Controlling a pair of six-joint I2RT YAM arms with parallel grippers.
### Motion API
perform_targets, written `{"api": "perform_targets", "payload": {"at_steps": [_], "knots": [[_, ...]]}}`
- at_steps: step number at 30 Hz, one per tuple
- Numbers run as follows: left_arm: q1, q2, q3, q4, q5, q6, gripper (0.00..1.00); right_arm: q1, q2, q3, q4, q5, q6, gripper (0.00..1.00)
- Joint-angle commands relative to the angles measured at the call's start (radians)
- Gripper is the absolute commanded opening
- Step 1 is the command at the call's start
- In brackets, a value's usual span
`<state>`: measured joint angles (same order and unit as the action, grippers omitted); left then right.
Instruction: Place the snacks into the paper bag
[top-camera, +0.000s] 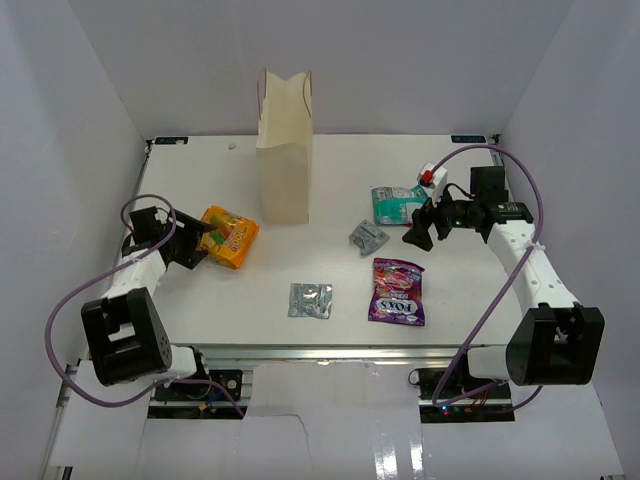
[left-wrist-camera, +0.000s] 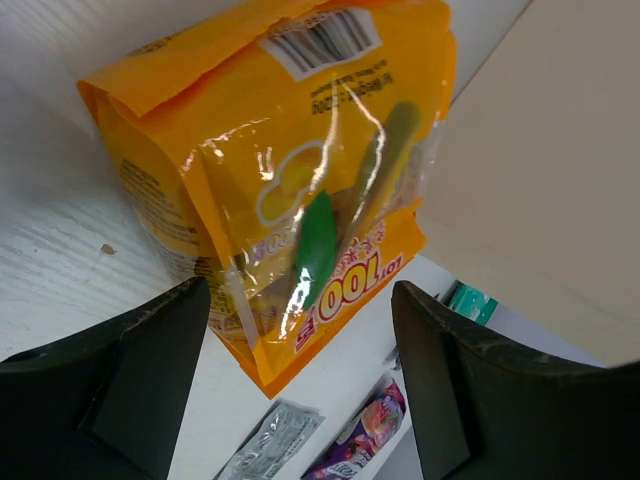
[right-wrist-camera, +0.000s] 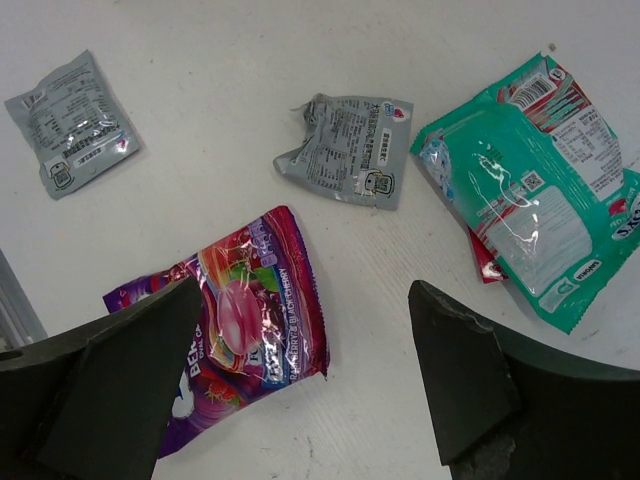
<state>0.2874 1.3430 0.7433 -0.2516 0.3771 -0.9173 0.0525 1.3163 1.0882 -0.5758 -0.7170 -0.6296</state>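
Left wrist: orange packet (left-wrist-camera: 300, 150) centred between my left jaws, lined up for a pinch.
Both pairs gape empty; right jaws hover over the purple packet (right-wrist-camera: 250, 310).

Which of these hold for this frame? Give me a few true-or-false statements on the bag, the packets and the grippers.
1. The paper bag stands upright. True.
2. The orange packet is inside the bag. False: it sits on the table, left of the bag, just ahead of the open left gripper.
3. The right gripper is shut on the purple packet. False: it is open, and that packet lies flat on the table.
4. Two silver packets lie outside the bag. True.
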Motion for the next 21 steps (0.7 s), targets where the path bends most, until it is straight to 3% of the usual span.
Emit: {"api": "perform_targets", "payload": {"at_steps": [1,6,12,16,21], "knots": [[0.001,0.034,0.031,0.037,0.062,-0.029,0.83,-0.003,0.008,-0.008,-0.002,-0.05,-0.03,0.9],[0.001,0.048,-0.008,0.009,0.023,-0.014,0.79,-0.005,0.012,-0.022,0.004,-0.053,-0.025,0.9],[-0.001,0.139,-0.07,0.127,0.074,0.014,0.75,-0.006,0.021,-0.027,0.005,-0.05,-0.027,0.9],[-0.001,0.185,-0.055,0.109,0.066,0.07,0.7,-0.006,0.029,-0.027,0.005,-0.055,-0.024,0.9],[-0.001,0.182,-0.067,0.095,0.033,0.115,0.43,-0.008,0.029,-0.031,0.005,-0.055,-0.016,0.9]]}}
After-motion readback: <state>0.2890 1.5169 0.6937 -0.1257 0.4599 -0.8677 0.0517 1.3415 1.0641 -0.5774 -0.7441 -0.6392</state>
